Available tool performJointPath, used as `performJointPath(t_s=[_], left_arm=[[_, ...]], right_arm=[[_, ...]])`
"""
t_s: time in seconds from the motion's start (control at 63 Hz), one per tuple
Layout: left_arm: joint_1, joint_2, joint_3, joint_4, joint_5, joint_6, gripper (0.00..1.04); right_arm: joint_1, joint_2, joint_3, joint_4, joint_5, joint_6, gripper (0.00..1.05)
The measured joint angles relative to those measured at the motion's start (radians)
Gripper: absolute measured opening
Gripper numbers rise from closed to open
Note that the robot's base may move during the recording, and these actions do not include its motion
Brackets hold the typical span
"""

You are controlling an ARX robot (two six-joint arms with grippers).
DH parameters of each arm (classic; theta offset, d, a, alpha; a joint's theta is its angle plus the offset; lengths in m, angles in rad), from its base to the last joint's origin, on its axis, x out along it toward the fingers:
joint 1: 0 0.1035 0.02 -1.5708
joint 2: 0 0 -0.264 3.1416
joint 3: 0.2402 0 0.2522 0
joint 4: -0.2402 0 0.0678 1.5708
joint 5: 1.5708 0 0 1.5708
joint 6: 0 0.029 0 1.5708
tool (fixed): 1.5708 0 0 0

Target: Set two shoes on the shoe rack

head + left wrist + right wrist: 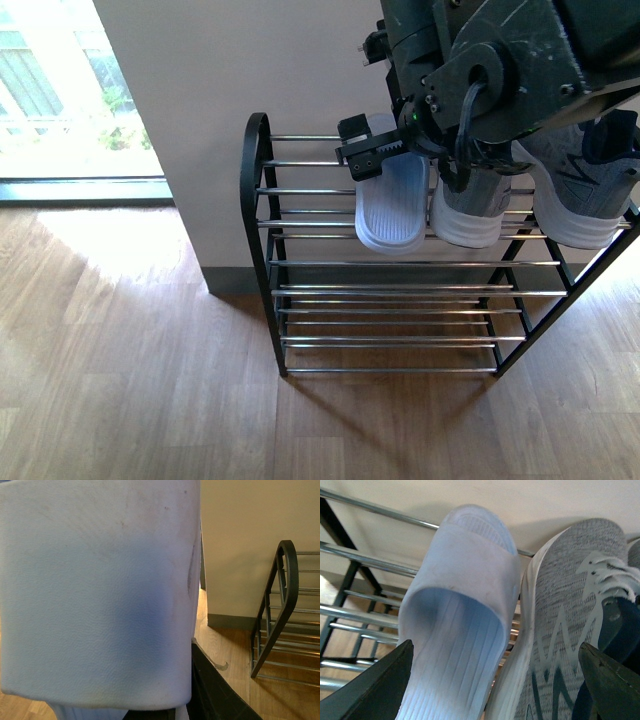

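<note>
Wood plank floor (130,370) all around, with a plain beige wall (200,90) behind and a bright window (60,90) off on the far left throwing a sun patch onto the boards. The shoe rack (262,215) stands against that wall, black frame with rows of shiny rods, lower tiers bare. On its top tier a pale blue slide (393,205) lies right side up with its heel end hanging a bit over the near rods, and just to its right sit two grey sneakers (470,205), touching side by side. The right arm comes in from the upper right and hangs over the top tier, and the right claw (495,680) is spread wide open, one finger on each side of the slide and the neighbouring sneaker, not pinching either. The left claw (180,700) is closed on a second slide (95,590), which fills nearly the whole left wrist view, held up off the floor to the left of the rack's rounded side bar.
</note>
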Motion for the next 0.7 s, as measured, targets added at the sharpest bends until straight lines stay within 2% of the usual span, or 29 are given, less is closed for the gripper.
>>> performJointPath(t_s=[0.143,0.413,0.54,0.699], left_arm=[[0.000,0.000,0.000,0.000,0.000,0.000,0.02],[0.000,0.000,0.000,0.000,0.000,0.000,0.02],[0.000,0.000,0.000,0.000,0.000,0.000,0.02],[0.000,0.000,0.000,0.000,0.000,0.000,0.02]], right_arm=[[-0.054,-0.239,-0.224,0.129,-0.182,0.035,0.96],[-0.167,-0.566,-0.523,0.271,-0.445,0.048,0.96],[-0.288,-0.751,-0.684,0.334,-0.588,0.071,0.96],[-0.384,-0.834,-0.771,0.413,-0.613,0.093,0.96]])
